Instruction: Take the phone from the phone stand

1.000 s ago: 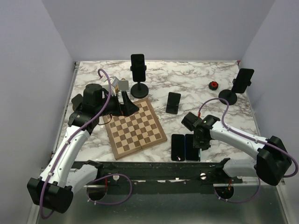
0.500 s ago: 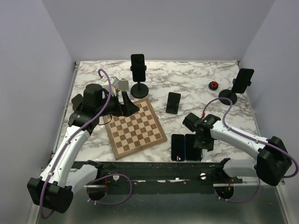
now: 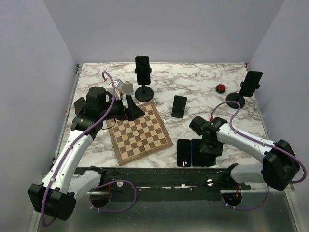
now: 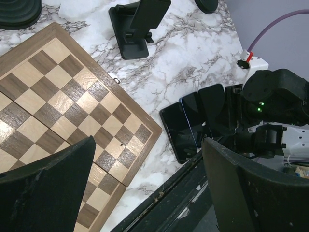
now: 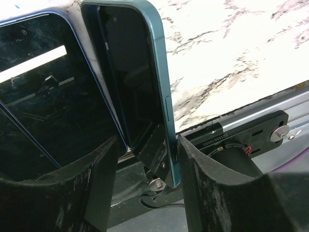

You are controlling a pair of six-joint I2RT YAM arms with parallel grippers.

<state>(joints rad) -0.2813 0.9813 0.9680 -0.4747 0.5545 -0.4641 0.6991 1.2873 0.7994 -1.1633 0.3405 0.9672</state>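
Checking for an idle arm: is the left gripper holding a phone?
No, the left wrist view shows the left gripper wide open above the chessboard, nothing between its fingers.

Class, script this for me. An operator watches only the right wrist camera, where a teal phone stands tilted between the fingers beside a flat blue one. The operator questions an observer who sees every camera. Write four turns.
Operator: How many phones are at the near edge?
Observer: Three, counting your teal phone. The left wrist view shows the row of three phones side by side.
Operator: Are any phones on stands?
Observer: Two. The back phone and the right phone sit in tall stands, and the low stand in the middle is empty.
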